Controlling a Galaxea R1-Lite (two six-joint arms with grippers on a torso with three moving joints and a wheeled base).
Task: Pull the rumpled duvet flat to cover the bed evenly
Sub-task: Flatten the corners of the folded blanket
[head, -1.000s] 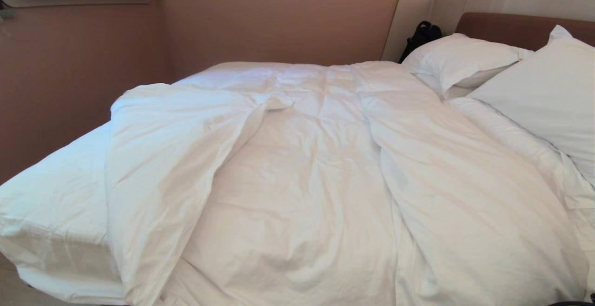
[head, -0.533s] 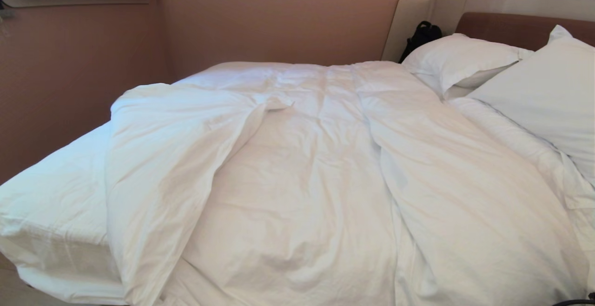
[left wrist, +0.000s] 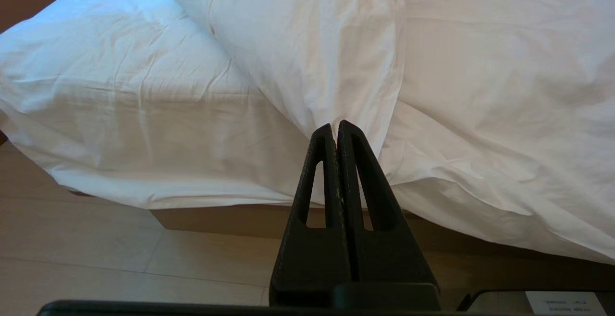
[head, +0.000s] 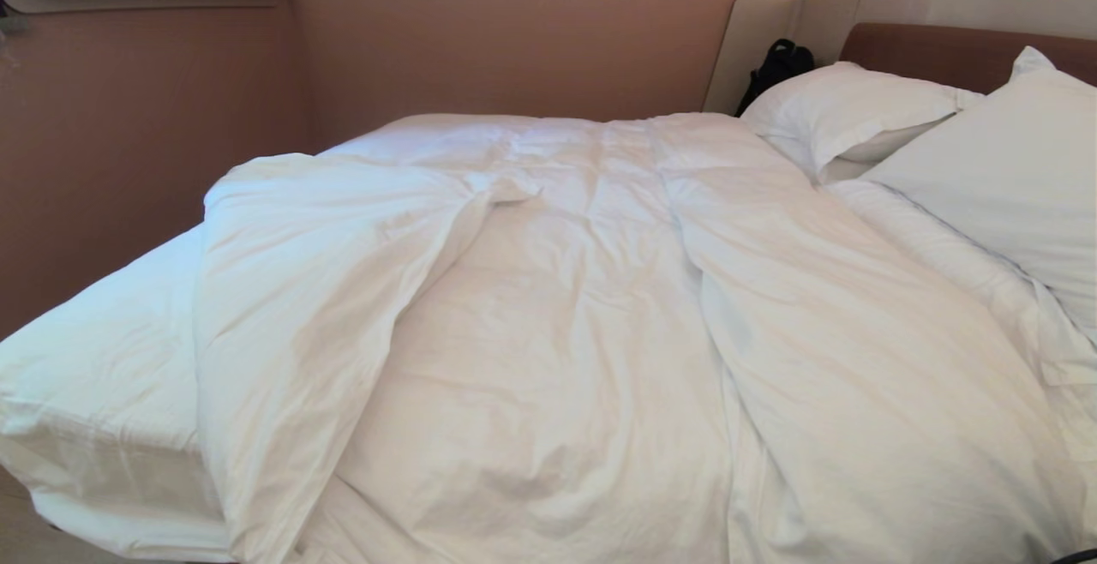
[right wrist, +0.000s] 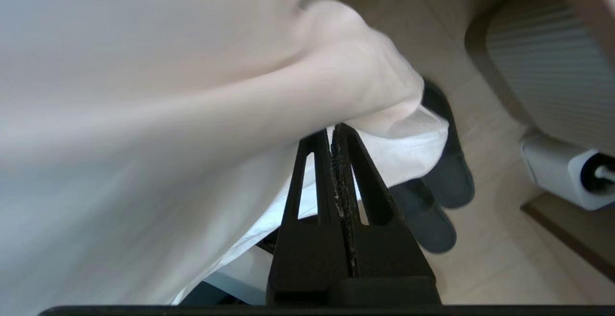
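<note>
Heads up, that rumpled duvet [head: 548, 324] is going to be soft, floppy and bulky, so I'd guess it sags and drags instead of sliding. Pinch a thick edge or corner, maybe the hanging bit by your right gripper [right wrist: 331, 131]. It's white, puffy and creased, bunched into 1 long fold on the left of the bed [head: 94, 358], leaving bare sheet there. Both claws are clenched on nothing; the left gripper [left wrist: 335, 126] is parked near the bed's lower corner.
</note>
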